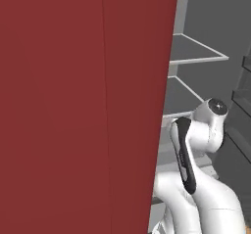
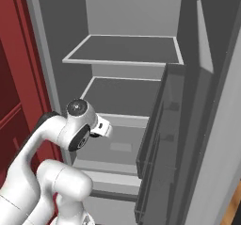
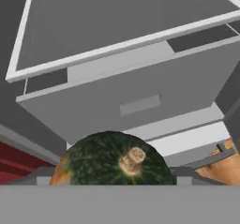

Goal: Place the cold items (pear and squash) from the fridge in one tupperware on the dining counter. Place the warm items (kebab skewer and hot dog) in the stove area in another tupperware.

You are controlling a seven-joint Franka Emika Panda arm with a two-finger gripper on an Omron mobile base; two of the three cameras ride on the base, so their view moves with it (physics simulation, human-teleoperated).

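Squash sits between your tool's tips, in front of the open fridge.

From the left base view, you see the fridge (image 1: 206,47) shelves past a dark red panel (image 1: 78,105), the arm reaching toward them. From the right base view, the arm points at the labelled drawer (image 2: 120,146) below the shelves. In the hand view, the squash (image 3: 112,162) sits between the spread fingers of the tool (image 3: 112,182), just before that drawer; you cannot tell if they press it.

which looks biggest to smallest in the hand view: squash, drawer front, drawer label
1. drawer front
2. squash, though it sits nearest the camera, so it looks larger than it is
3. drawer label
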